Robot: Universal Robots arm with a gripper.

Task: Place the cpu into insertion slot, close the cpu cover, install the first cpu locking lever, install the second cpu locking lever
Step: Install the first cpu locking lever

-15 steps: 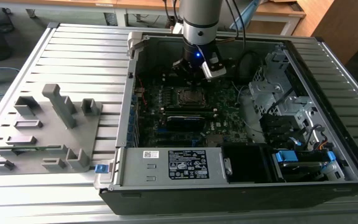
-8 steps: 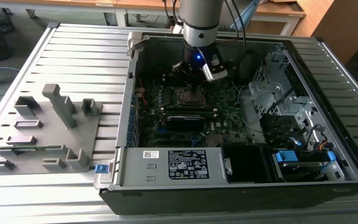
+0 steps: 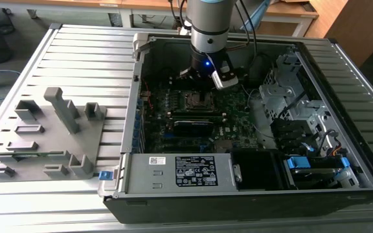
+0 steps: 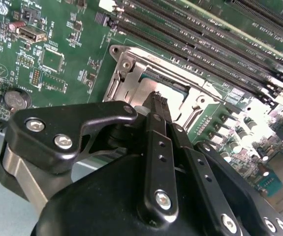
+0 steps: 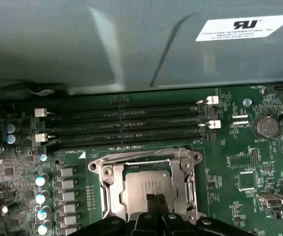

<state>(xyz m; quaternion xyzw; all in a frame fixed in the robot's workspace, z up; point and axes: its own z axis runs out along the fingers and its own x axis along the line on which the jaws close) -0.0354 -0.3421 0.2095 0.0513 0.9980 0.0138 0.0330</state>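
The cpu: seated flat in the insertion slot on the green motherboard, silver top showing through the window of the cpu cover, which lies down around it. Directly above, touching or almost touching the chip: gripper, fingertips pressed narrow together, holding nothing. Just beside the socket in the first wrist view: long black memory slots. In the exterior view, nearer the camera: white-labelled power supply.
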